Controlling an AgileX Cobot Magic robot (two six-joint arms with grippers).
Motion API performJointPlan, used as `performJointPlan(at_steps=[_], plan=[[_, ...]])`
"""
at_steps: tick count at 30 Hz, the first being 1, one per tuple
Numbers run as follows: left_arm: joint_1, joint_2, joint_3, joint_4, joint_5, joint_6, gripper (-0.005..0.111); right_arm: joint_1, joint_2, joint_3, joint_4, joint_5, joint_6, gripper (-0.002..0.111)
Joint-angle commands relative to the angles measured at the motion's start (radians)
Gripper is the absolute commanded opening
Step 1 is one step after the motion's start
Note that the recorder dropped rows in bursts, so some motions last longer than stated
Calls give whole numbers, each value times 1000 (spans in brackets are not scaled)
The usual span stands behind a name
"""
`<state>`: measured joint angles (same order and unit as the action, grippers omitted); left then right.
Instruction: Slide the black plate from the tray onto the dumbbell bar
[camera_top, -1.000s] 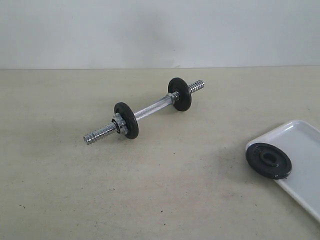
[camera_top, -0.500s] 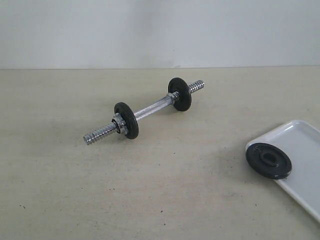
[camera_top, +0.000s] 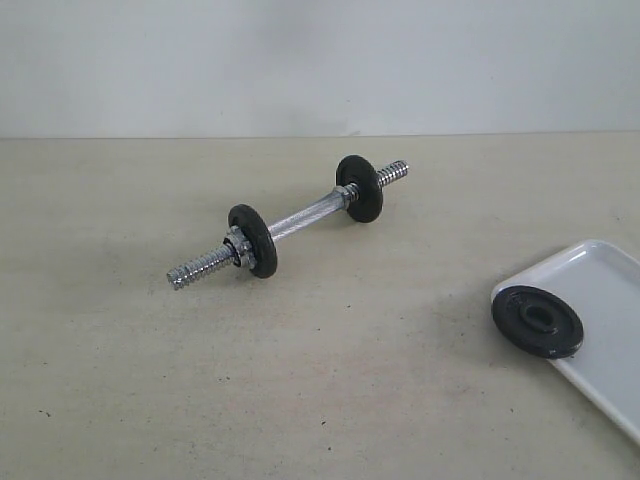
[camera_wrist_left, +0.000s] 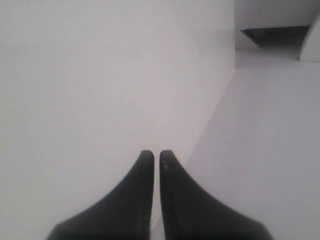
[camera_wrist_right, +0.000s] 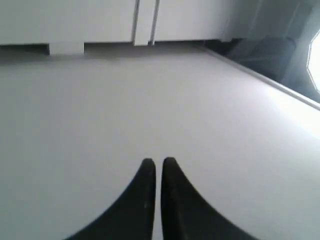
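The black plate (camera_top: 537, 321) lies flat on the near left corner of the white tray (camera_top: 605, 290), at the right of the exterior view. The dumbbell bar (camera_top: 290, 221) rests on the table left of centre, running diagonally, with two small black discs and chrome nuts on it and both threaded ends bare. Neither arm appears in the exterior view. My left gripper (camera_wrist_left: 156, 154) is shut with nothing in it, facing plain pale surfaces. My right gripper (camera_wrist_right: 158, 162) is likewise shut and empty over a bare grey surface.
The beige table (camera_top: 330, 390) stretches wide between the bar and the tray. A pale wall (camera_top: 320, 60) rises behind the table's far edge. The tray runs off the right edge of the exterior view.
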<state>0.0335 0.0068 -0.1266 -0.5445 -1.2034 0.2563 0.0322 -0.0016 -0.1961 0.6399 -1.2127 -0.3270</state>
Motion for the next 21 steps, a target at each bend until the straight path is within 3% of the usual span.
performJointPlan(at_steps=[1,4,11,14,18,21], plan=[[3,88,-98,16,-18,-11,4,-1,53,-128,-52,-8,43,1],[3,167,-161,148,-18,-13,4,-1,106,-202,-163,-8,75,1],[3,336,-308,603,43,-29,4,-1,191,-319,-484,296,108,1],[3,408,-377,774,48,-62,4,-1,238,-356,-538,314,115,1],[3,502,-487,751,81,-191,4,-1,315,-410,-536,281,211,1],[3,565,-604,720,262,-359,4,-1,380,-476,-536,403,214,1]])
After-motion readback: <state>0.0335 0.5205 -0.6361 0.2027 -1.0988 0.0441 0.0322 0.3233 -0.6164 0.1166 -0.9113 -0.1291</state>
